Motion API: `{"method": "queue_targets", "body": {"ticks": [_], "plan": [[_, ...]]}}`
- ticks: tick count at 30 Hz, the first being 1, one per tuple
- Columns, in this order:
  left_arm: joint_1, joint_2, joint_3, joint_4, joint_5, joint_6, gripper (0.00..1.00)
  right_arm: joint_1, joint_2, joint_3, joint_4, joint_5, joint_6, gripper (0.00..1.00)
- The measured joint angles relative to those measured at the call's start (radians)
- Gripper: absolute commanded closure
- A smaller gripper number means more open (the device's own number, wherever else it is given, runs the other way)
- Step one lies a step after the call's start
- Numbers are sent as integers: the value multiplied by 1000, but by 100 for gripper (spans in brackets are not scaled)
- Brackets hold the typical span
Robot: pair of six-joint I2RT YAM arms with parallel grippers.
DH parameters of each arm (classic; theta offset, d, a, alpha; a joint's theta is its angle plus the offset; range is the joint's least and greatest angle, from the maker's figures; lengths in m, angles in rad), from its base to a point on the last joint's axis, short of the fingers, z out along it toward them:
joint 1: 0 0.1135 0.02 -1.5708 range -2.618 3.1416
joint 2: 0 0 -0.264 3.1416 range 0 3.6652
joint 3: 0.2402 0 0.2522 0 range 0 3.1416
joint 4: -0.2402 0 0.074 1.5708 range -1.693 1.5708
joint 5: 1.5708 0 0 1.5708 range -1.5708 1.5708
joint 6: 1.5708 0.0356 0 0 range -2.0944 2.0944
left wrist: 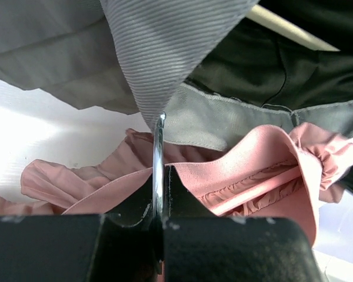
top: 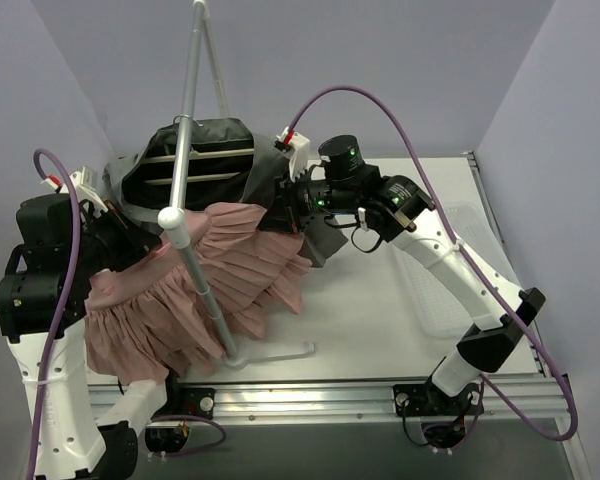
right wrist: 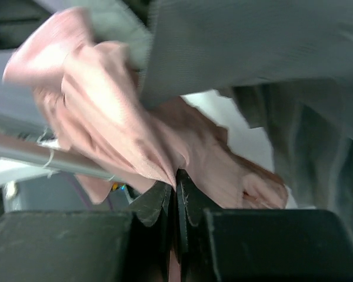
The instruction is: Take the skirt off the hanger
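**Overhead view.** A pink pleated skirt (top: 220,285) hangs on a pole rack (top: 189,110) over the left half of the worktop (top: 380,320), and its hem spreads toward the near-left corner. A dark garment (top: 200,150) and a grey garment (top: 325,240) hang behind it, toward the far edge. The left arm (top: 40,270) extends in from the left edge and the right arm (top: 450,260) from the right. They meet the skirt's upper edge from opposite sides. Neither grip can be made out here, because cloth and arm housings hide the fingertips.

**Left wrist view.** The left hand (left wrist: 160,179) is pressed together on a thin, bright metal wire of the hanger (left wrist: 158,138), which stands upright between the fingers. The skirt's pink waistband lies against both fingers. The grey garment hangs just above, with the dark one behind it.

**Right wrist view.** The right hand (right wrist: 175,179) is clamped tight, pinching a fold of the skirt at its fingertips. The pink fabric bunches upward and to the left, across a grey bar (right wrist: 41,154). Whether that bar belongs to the rack or the hanger cannot be told. This view is motion-blurred.
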Motion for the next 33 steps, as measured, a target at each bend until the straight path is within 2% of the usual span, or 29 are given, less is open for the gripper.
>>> {"method": "queue_targets", "body": {"ticks": [5, 12, 18, 26, 33], "plan": [[-3, -13, -17, 2, 10, 0, 98, -40, -97, -72, 6, 125, 75, 100], [-13, -43, -63, 34, 82, 3, 98, -169, -230, -138, 16, 161, 165, 100], [-12, -61, -73, 50, 112, 17, 98, -257, -245, -178, -2, 169, 195, 100], [-12, -78, -73, 53, 142, 52, 98, -275, -188, -189, -10, 130, 184, 100], [-11, -99, -75, 103, 159, -26, 98, -276, -266, -369, -19, 146, 159, 100]]}}
